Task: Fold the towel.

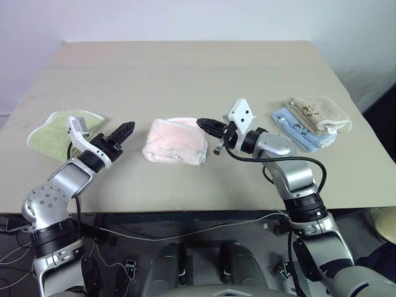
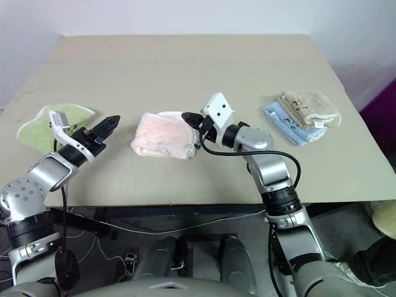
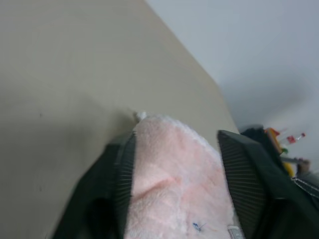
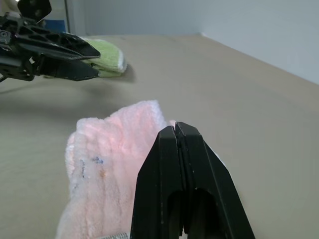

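Note:
The pale pink towel [image 1: 176,141] lies as a folded, slightly lumpy bundle near the middle of the table [image 1: 185,74]. My left gripper [image 1: 127,129] hangs level just left of it, apart from the cloth and pointing at it. In the left wrist view its fingers [image 3: 124,164] stand open, with the towel [image 3: 174,184] showing beyond them. My right gripper [image 1: 203,124] hovers at the towel's upper right corner, pointing left. In the right wrist view its fingers [image 4: 174,149] are shut with nothing between them, over the towel [image 4: 109,149].
A light green folded towel [image 1: 59,128] lies at the left, just behind my left arm. At the right a beige cloth [image 1: 318,111] rests on a light blue one [image 1: 294,129]. The table's front edge [image 1: 185,210] runs under both arms, with cables below it.

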You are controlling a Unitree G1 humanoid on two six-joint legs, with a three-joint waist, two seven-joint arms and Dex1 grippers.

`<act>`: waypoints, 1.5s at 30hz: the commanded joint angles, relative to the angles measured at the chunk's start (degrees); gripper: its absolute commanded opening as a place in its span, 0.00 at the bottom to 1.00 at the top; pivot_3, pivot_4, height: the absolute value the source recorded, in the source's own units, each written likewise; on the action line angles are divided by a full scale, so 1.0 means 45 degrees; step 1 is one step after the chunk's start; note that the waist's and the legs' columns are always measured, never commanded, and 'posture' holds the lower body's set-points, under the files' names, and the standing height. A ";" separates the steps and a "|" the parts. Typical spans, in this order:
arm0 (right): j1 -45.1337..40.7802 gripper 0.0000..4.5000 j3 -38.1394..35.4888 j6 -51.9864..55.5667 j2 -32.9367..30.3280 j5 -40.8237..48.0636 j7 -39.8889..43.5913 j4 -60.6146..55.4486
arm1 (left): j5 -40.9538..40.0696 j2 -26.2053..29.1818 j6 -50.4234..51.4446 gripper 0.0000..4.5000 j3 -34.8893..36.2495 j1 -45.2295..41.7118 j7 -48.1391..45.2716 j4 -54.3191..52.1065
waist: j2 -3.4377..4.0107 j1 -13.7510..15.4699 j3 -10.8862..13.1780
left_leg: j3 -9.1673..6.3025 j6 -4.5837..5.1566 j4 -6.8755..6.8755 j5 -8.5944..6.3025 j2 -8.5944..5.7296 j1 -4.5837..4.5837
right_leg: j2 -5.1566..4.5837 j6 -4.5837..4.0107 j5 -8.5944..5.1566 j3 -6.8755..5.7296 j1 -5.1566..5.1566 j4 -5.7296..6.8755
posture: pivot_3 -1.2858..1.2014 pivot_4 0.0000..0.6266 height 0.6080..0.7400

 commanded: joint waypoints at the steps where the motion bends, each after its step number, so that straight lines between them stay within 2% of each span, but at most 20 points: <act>1: 0.0041 0.00 -0.0118 -0.0172 -0.0027 0.0071 -0.0058 -0.0430 | -0.0868 -0.0215 0.0619 0.87 0.0005 -0.0198 0.0631 0.0366 | 0.0000 0.0007 0.0000 | 0.0001 0.0000 0.0000 0.0000 0.0000 0.0000 | 0.0001 0.0000 0.0000 -0.0001 0.0000 -0.0001 | 0.52 0.24 1.00; 3: 0.0065 0.00 -0.0064 -0.0216 -0.0026 0.0005 -0.0088 -0.0433 | -0.0991 -0.0356 0.0906 1.00 -0.0228 -0.0262 0.0897 0.0611 | -0.0001 0.0006 0.0000 | 0.0002 0.0000 0.0000 0.0000 -0.0001 0.0000 | 0.0001 0.0000 0.0000 -0.0001 0.0001 -0.0002 | 0.52 0.24 1.00; 12: 0.0349 0.00 -0.0194 -0.0103 -0.0129 -0.0006 -0.0428 -0.0842 | -0.0403 -0.0408 0.2069 1.00 -0.1448 -0.0845 0.1177 0.2107 | -0.0003 0.0047 -0.0002 | 0.0001 -0.0006 0.0000 0.0001 -0.0001 0.0001 | 0.0005 -0.0001 0.0000 -0.0001 0.0003 -0.0001 | 0.52 0.24 1.00; 19: 0.0571 0.00 -0.0248 -0.0037 -0.0339 -0.0017 -0.0583 -0.1100 | -0.1291 -0.1333 0.3433 1.00 -0.1813 -0.0845 0.1640 0.1607 | -0.0006 0.0101 -0.0004 | -0.0003 -0.0007 0.0001 0.0000 -0.0019 0.0002 | -0.0017 -0.0001 0.0000 -0.0002 0.0009 -0.0001 | 0.52 0.24 1.00; 26: 0.1154 0.00 0.0028 -0.0179 -0.1019 -0.0109 -0.0107 -0.1370 | -0.1817 -0.2035 0.3648 1.00 -0.1652 -0.0660 0.2347 0.1343 | -0.0008 0.0267 -0.0005 | -0.0007 -0.0005 0.0001 -0.0001 -0.0029 0.0002 | -0.0029 -0.0001 0.0000 -0.0005 0.0015 -0.0007 | 0.52 0.24 1.00; 29: 0.1222 0.00 0.0058 -0.0232 -0.1148 -0.0164 -0.0029 -0.1414 | -0.1902 -0.2171 0.3552 0.86 -0.1631 -0.0569 0.2634 0.1345 | -0.0008 0.0306 -0.0005 | -0.0007 -0.0003 0.0003 -0.0002 -0.0032 0.0002 | -0.0034 -0.0001 0.0000 -0.0005 0.0015 -0.0007 | 0.52 0.24 1.00; 40: 0.1060 0.00 -0.0128 -0.0246 -0.1072 -0.0155 -0.0023 -0.1379 | -0.2047 -0.2348 0.3225 0.05 -0.1485 -0.0281 0.3096 0.1328 | -0.0009 0.0326 -0.0004 | -0.0008 -0.0002 0.0004 -0.0002 -0.0031 0.0007 | -0.0035 -0.0002 0.0000 -0.0006 0.0017 -0.0007 | 0.52 0.24 1.00; 41: 0.1047 0.00 -0.0135 -0.0243 -0.1066 -0.0151 -0.0028 -0.1376 | -0.2089 -0.2352 0.3183 0.00 -0.1486 -0.0253 0.3136 0.1324 | -0.0009 0.0326 -0.0004 | -0.0010 -0.0003 0.0004 -0.0003 -0.0031 0.0010 | -0.0036 -0.0002 0.0000 -0.0006 0.0019 -0.0006 | 0.52 0.24 1.00; 45: 0.1027 0.00 -0.0171 -0.0261 -0.1049 -0.0162 -0.0069 -0.1322 | -0.2248 -0.2514 0.2914 0.00 -0.1416 -0.0110 0.3396 0.1239 | -0.0009 0.0324 -0.0004 | -0.0011 -0.0004 0.0004 -0.0004 -0.0030 0.0014 | -0.0039 -0.0004 -0.0001 -0.0006 0.0021 -0.0006 | 0.52 0.24 1.00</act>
